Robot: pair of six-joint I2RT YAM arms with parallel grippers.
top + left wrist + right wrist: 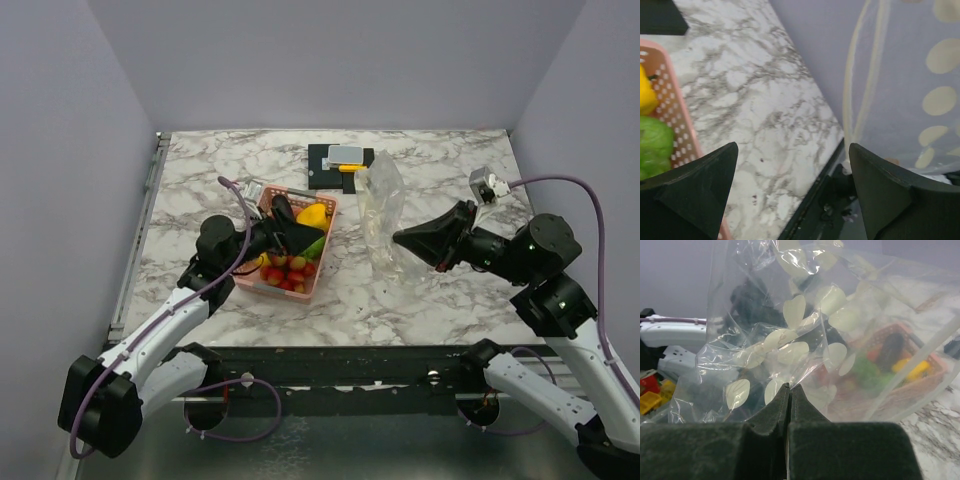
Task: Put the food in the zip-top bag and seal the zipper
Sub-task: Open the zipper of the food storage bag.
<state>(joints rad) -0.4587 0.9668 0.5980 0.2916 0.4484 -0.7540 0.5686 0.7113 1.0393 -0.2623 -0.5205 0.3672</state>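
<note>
L claw [283,236] spread wide, over basket [318,275] w/ food [292,270], left-centre of table [440,310]. R claw [398,238] pressed together, pinching bag [380,200], which stands upright just right of basket.

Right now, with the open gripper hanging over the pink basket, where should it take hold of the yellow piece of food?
Probably across its rounded middle, coming straight down. The yellow piece sits on top of the pile near a far corner of the pink basket, whose walls block a sideways approach; the left gripper is open over that basket.
</note>
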